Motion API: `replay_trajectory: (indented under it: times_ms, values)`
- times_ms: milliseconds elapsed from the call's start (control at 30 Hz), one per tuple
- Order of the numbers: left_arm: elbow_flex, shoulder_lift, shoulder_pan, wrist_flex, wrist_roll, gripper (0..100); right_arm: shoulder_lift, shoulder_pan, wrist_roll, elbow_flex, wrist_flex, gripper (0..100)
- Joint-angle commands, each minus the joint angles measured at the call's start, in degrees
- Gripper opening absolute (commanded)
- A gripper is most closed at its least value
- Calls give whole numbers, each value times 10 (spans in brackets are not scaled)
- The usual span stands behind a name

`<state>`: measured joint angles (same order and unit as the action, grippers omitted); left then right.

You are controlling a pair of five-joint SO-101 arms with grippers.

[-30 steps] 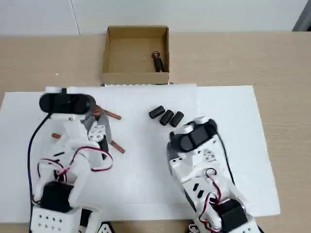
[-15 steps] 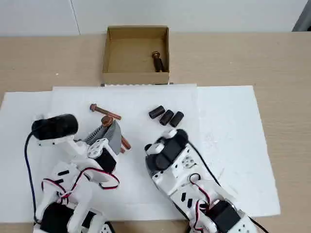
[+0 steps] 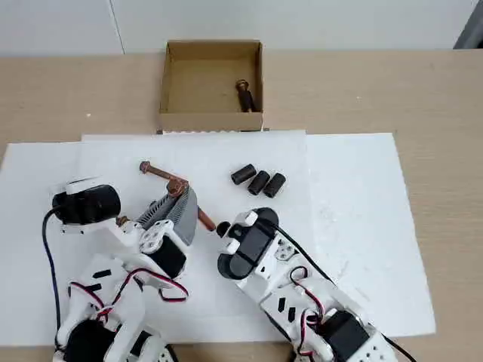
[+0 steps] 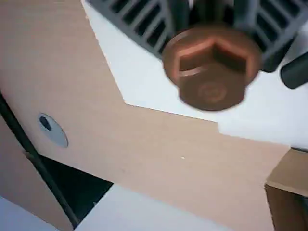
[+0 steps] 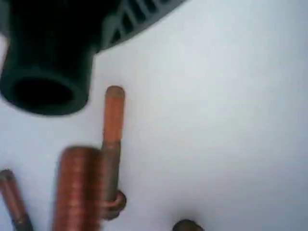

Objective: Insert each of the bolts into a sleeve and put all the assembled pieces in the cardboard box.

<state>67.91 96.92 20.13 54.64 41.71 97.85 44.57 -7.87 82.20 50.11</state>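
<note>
Bolt meets sleeve over the white sheet [image 3: 362, 226].
Left gripper [image 3: 181, 202] pinches the copper bolt [image 4: 211, 67] just below its head, tip near the black sleeve [image 5: 45, 72] clamped in the right gripper [image 3: 226, 228]. Judged: both rigid, light, smooth. Grip the sleeve mid-body, leaving its bore free.

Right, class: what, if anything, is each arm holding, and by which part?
Left gripper: a bolt, jaws on its shank, head and tip free. Right gripper: a black sleeve, jaws on its side wall, open end free.
</note>
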Motion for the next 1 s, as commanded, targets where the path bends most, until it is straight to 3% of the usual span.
replay_trajectory:
  times_ms: [0,267,567,967]
  values:
    - [-3,6,4,-15,4,6,3,7,-24,-5,-29,3]
    - [0,5,4,-17,6,6,3,39,-37,-7,-29,3]
    - [13,7,5,-14,6,6,3,28,-35,-8,-29,3]
    - [14,4,69,53,-23,6,3,22,-36,-9,-29,3]
